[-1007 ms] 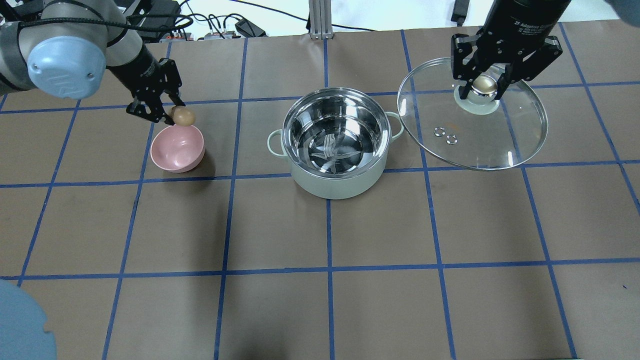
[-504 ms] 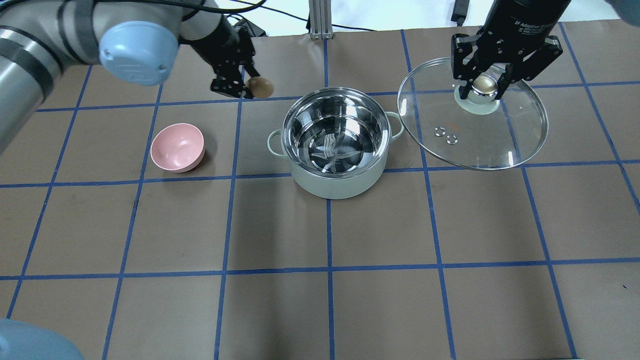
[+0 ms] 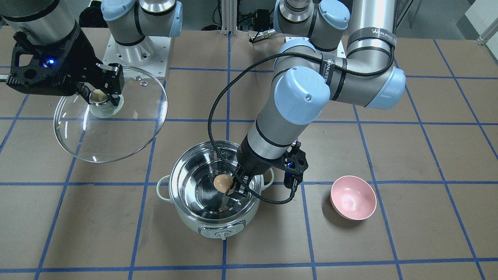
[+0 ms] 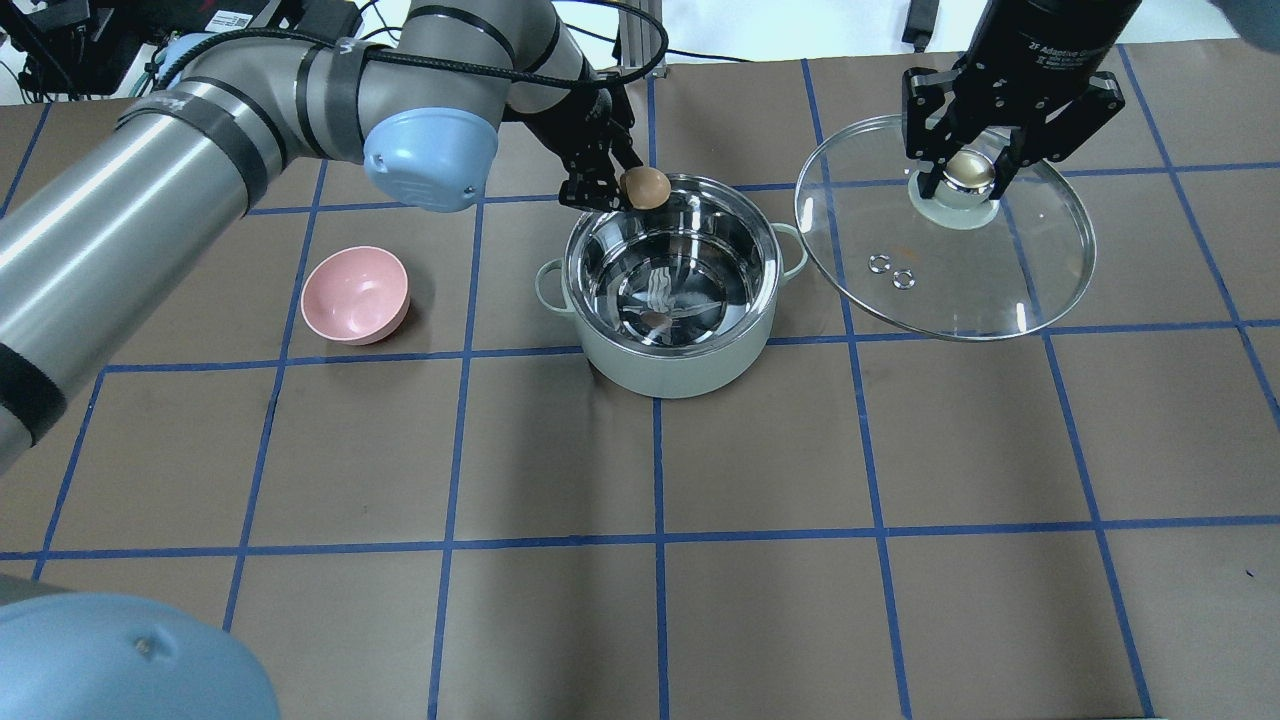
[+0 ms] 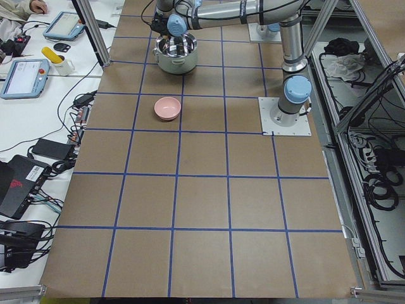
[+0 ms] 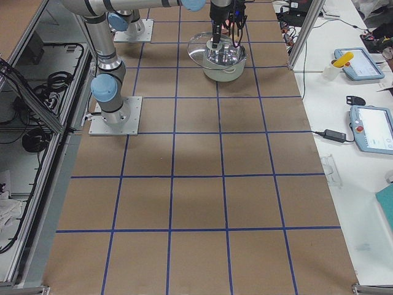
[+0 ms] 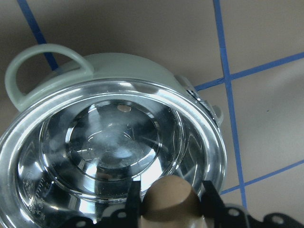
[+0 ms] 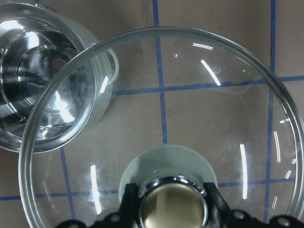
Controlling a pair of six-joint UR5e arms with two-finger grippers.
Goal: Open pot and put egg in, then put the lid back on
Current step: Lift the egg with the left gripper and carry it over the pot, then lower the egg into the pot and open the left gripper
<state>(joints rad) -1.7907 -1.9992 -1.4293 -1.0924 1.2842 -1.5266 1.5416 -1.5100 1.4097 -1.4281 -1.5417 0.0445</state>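
The pot (image 4: 672, 290) stands open mid-table, its steel inside empty; it also shows in the front view (image 3: 212, 194) and the left wrist view (image 7: 114, 156). My left gripper (image 4: 628, 188) is shut on the tan egg (image 4: 646, 187) and holds it above the pot's far rim, just inside the opening (image 3: 223, 182) (image 7: 168, 199). My right gripper (image 4: 968, 172) is shut on the knob of the glass lid (image 4: 945, 260) (image 3: 111, 116) and holds it in the air to the right of the pot (image 8: 161, 123).
A small pink bowl (image 4: 356, 295) sits empty on the table left of the pot (image 3: 353, 197). The brown table top (image 4: 660, 560) carries a blue tape grid. Cables and a metal post (image 4: 634, 40) lie along the far edge.
My left gripper has carried the egg from above the pink bowl rightward to over the pot's far rim. The right gripper and lid have not moved.
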